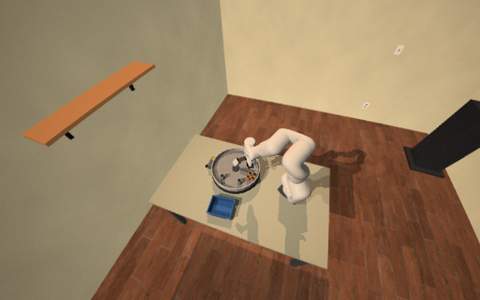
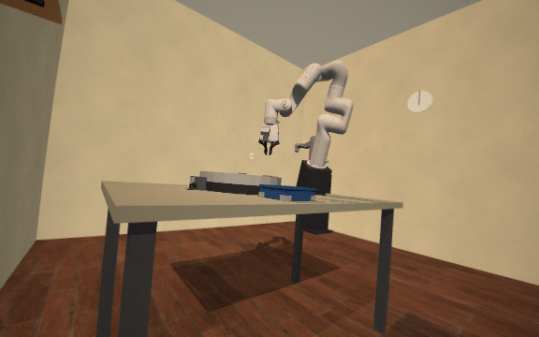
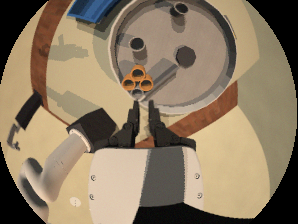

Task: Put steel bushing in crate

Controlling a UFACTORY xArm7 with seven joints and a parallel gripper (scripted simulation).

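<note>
The round grey turning table [image 1: 227,162] [image 2: 237,180] [image 3: 202,26] stands on the beige table. On it are dark steel bushings, one [image 3: 137,44] upright near the middle, another [image 3: 180,11] at the far rim, a third [image 3: 186,55] beside them. A cluster of orange bushings [image 3: 139,82] [image 1: 249,177] lies near the rim. The blue crate [image 1: 222,207] [image 2: 287,192] stands beside the turning table and looks empty. My gripper [image 1: 241,162] [image 2: 268,149] [image 3: 143,107] hangs high above the turning table, fingers close together with nothing between them.
The arm's base [image 1: 294,192] stands on the table [image 1: 290,237] to the right of the turning table. A small dark motor box [image 1: 211,160] sits at the turning table's far left rim. An orange shelf [image 1: 86,102] hangs on the left wall.
</note>
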